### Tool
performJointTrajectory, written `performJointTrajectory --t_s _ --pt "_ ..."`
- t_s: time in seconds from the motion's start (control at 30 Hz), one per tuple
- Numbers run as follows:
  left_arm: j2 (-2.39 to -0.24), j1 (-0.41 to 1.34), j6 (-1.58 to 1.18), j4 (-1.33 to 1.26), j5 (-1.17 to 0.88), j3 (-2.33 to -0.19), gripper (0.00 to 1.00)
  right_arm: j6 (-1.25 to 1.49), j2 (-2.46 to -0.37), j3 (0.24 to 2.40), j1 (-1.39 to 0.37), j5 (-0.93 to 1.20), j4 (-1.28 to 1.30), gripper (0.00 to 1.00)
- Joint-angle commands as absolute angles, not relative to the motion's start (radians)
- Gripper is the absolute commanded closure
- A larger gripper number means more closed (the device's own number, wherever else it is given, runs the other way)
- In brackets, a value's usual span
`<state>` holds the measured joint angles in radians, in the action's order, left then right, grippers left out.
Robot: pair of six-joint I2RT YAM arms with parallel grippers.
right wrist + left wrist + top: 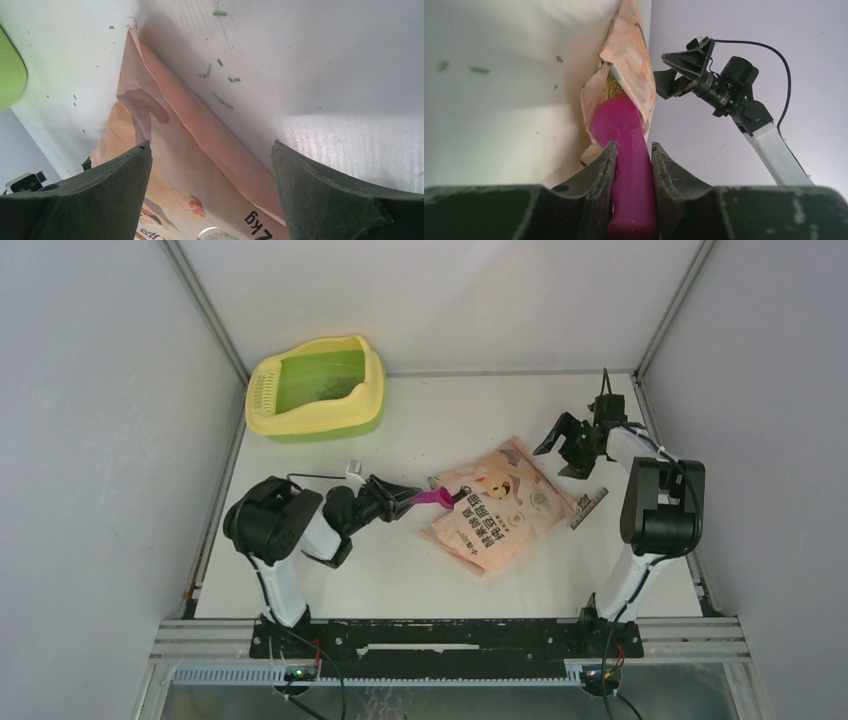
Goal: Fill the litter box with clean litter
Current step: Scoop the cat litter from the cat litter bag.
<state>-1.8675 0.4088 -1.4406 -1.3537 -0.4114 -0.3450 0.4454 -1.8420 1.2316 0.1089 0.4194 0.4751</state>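
1. Evidently the step in hand is loading the scoop. The left gripper (633, 150) is clamped on the handle of the magenta scoop (621, 122), whose bowl is pushed into the torn mouth of the pink-orange litter bag (500, 505) lying flat on the table (400, 580).
2. To do it well, the bowl should probably slide deeper, under the clean litter (613, 86), which shows as greenish-brown granules just inside the mouth. It should then come up level so little spills on the way out.
3. The bag looks limp and nothing pins it, so a push could shove it along. The right gripper (562, 455), jaws spread wide and holding nothing, hovers over the bag's far right corner. Pressing down there would likely steady it.
4. The litter box (300, 420) sits at the table's far left corner, well apart from the bag. Only faint dark specks show in its green basin, so it seems barely filled. The carry across calls for a slow, level wrist.
5. The left arm is folded low, its forearm reaching right with the wrist roughly horizontal. The right arm stands tall at the shoulder, its forearm reaching forward and left, fingers angled down at the bag.
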Motion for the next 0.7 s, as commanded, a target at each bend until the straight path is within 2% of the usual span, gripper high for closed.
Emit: performJointTrajectory --t_s 0.0,0.27,0.67 --pt "-1.861 0.463 -1.402 -1.255 -0.32 -0.447 0.97 0.464 -1.848 1.256 0.088 0.419 0.45 0.05" --pt "-1.884 0.558 -1.356 -1.071 -0.206 -0.594 0.97 0.447 -1.859 1.255 0.034 0.319 0.476 0.08" --pt "-1.981 0.63 -1.355 -0.976 -0.094 -0.754 0.98 0.459 -1.879 1.231 0.006 0.362 0.445 0.08"
